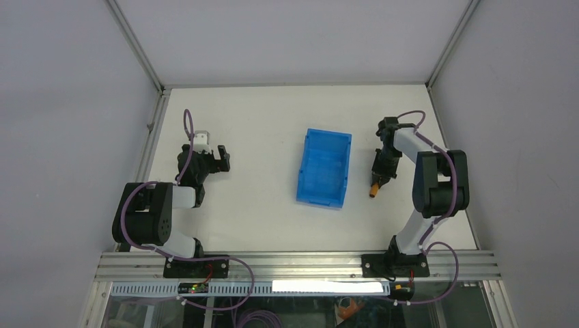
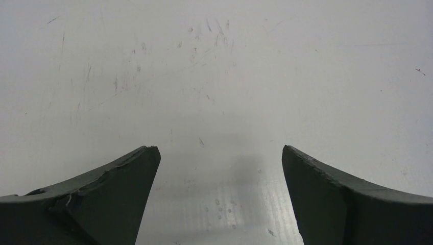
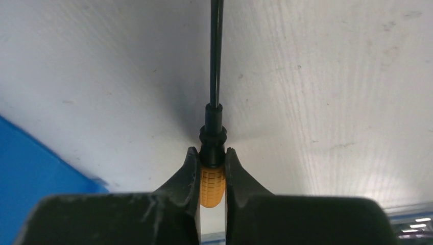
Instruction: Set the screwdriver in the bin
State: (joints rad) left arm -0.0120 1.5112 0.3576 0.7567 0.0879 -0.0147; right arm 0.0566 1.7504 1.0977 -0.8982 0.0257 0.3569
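Observation:
The screwdriver lies on the white table just right of the blue bin, its orange handle end toward the near edge. My right gripper is down over it. In the right wrist view the gripper is shut on the screwdriver's ribbed orange handle, with the black collar at the fingertips and the thin dark shaft running straight ahead. A corner of the bin shows at the lower left. My left gripper stands open well left of the bin, and its wrist view shows only bare table between the fingers.
Nothing lies inside the bin. Metal frame rails and grey walls bound the table on the left, right and back. An aluminium rail runs along the near edge, with both arm bases bolted to it.

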